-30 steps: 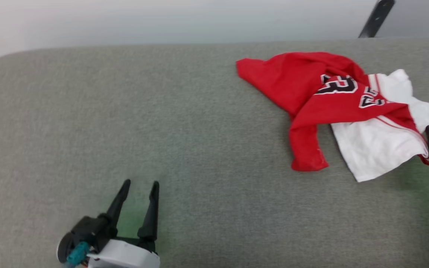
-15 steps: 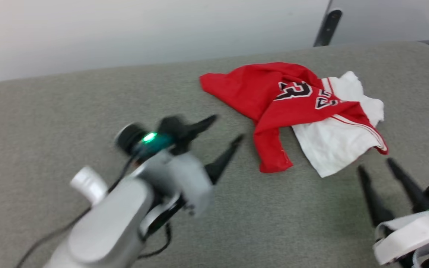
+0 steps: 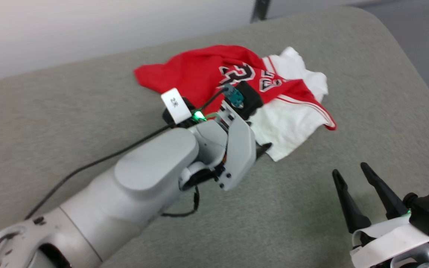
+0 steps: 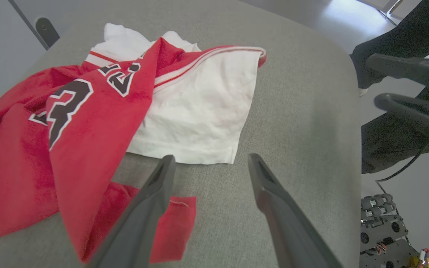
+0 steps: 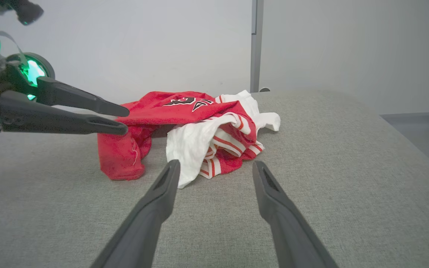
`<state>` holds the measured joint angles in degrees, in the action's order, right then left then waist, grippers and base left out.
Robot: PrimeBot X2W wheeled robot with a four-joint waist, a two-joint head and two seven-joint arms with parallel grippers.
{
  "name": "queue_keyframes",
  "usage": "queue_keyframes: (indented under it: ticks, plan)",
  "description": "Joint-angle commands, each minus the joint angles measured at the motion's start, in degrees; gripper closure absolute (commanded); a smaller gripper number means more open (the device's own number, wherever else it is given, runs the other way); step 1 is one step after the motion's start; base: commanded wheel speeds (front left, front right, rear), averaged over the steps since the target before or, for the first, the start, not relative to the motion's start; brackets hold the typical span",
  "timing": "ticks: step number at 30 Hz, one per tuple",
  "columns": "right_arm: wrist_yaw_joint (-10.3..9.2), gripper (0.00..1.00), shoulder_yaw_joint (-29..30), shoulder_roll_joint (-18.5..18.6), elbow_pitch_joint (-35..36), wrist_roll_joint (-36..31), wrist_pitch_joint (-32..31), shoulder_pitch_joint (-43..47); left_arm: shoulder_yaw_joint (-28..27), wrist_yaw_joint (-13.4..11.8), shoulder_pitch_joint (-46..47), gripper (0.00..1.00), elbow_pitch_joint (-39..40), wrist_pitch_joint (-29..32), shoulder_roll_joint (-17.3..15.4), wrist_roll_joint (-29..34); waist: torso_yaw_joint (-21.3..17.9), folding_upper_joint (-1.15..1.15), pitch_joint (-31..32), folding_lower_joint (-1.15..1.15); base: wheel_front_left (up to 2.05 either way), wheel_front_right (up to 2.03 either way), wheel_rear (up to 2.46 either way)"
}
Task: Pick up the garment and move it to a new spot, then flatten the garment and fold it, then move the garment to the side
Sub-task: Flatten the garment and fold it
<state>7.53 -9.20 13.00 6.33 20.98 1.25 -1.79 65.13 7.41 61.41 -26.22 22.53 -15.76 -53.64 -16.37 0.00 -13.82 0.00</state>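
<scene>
The garment (image 3: 199, 72) is a crumpled red jersey with white sleeves and black white-outlined numbers, lying on the far side of the grey padded table (image 3: 69, 111). My left arm (image 3: 155, 167) reaches across to its near edge. The left gripper (image 4: 210, 158) hovers open above the table, one finger over a red corner of the garment (image 4: 88, 123) and the white sleeve's hem just ahead. In the right wrist view, the left gripper (image 5: 124, 120) points at the red fold of the garment (image 5: 184, 111). My right gripper (image 3: 348, 169) (image 5: 216, 163) stands open and empty, short of the striped trim.
The table's rounded right edge (image 3: 419, 74) drops to the floor close beside the garment. A dark upright post (image 5: 255, 44) stands behind the table against the pale wall. Dark shapes, perhaps a person's legs (image 4: 404, 33), are off the table's end.
The head camera has turned toward the garment. My left arm has swung from the near left over to the garment's near edge. The right gripper has drawn back from the white sleeve.
</scene>
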Motion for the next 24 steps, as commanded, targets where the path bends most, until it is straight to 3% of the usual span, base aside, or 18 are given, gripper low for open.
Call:
queue_keyframes:
  ticks: [1,12,19,20,21,22,24]
  plan:
    - [-0.08,0.0,-0.42,-0.63,-0.28,0.18,0.69,-1.05,1.48,0.09,1.98,0.0,-2.3,-0.09,-0.02,-0.78,-5.39,0.0,-4.99,0.0,0.0,0.0,0.0]
    - [-0.08,0.0,-4.08,-2.14,-4.79,1.91,4.83,-4.99,7.7,0.09,7.54,0.0,-15.14,-0.92,1.7,-2.1,-11.02,0.0,-9.35,0.0,0.0,0.0,0.0]
    - [-0.08,0.0,-5.14,-1.99,-6.76,2.64,6.17,-6.16,8.44,0.1,5.1,0.0,-17.49,4.59,1.31,3.09,-12.47,0.0,-9.76,0.0,0.0,0.0,0.0]
    - [-0.08,0.0,-5.2,-1.96,-6.94,2.76,6.27,-6.19,8.51,0.1,4.65,0.07,-17.46,5.41,1.27,3.31,-12.55,0.0,-9.76,0.0,0.0,0.0,0.0]
    - [-0.08,0.0,-5.2,-1.93,-7.06,2.83,6.34,-6.33,8.6,0.1,4.33,0.57,-17.08,6.08,1.25,3.96,-12.57,0.0,-9.78,0.0,0.0,0.0,0.0]
    - [-0.08,0.0,-5.18,-1.9,-7.14,2.85,6.46,-6.45,8.65,0.1,4.18,0.97,-16.78,6.41,1.11,4.19,-12.53,0.0,-9.77,0.0,0.0,0.0,0.0]
    - [-0.08,0.0,-4.99,-1.78,-7.3,2.86,6.57,-6.48,8.73,0.11,3.94,1.0,-16.29,7.12,0.9,4.96,-12.27,0.0,-9.63,0.0,0.0,0.0,0.0]
